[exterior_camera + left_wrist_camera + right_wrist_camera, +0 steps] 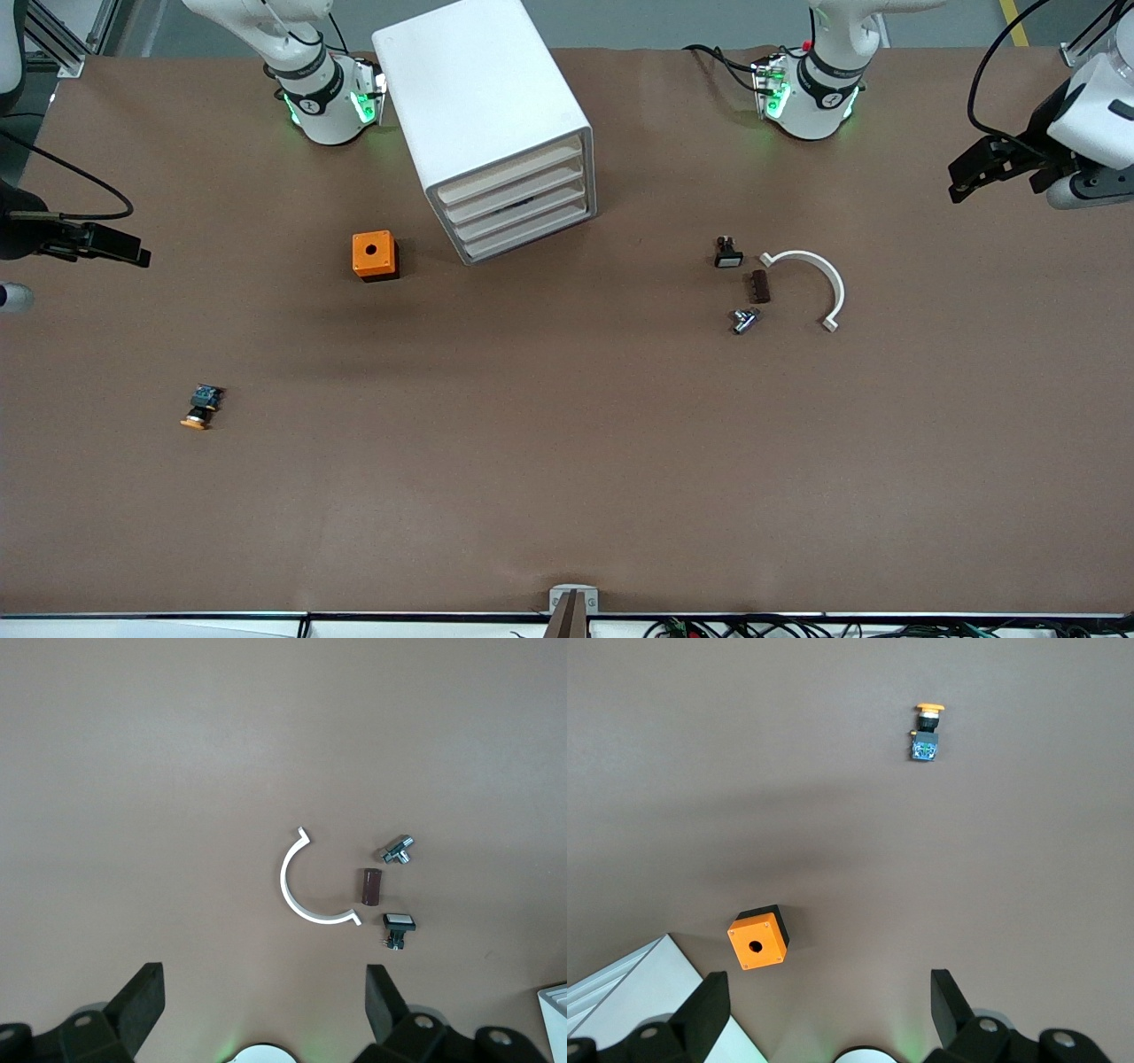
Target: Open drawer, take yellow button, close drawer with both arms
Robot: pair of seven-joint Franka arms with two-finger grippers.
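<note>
The right arm's black two-finger gripper [133, 252] hangs in the air over the right arm's end of the brown table [567, 461]. Its fingers [709, 1010] are spread wide and hold nothing. The right arm moves slowly.

The tiny button with a round orange cap, black body and blue end [201, 407] lies on its side on the table, out in the open. It is nearer to the front camera than the orange plastic cube with a hole on top [374, 255].

Beside the cube stands the tall white plastic cabinet [483, 120]. Its top white tray drawer [509, 175] is pushed in, like the three drawers under it.

Toward the left arm's end lie a small black-and-white switch [727, 253], a dark brown little tube [759, 286], a small shiny metal piece [743, 320] and a white curved plastic clip [811, 283], all close together.

The left arm's black two-finger gripper [979, 173] hangs over the left arm's end of the table. Its fingers [142, 1005] are wide apart and hold nothing. The left arm moves slowly too.
</note>
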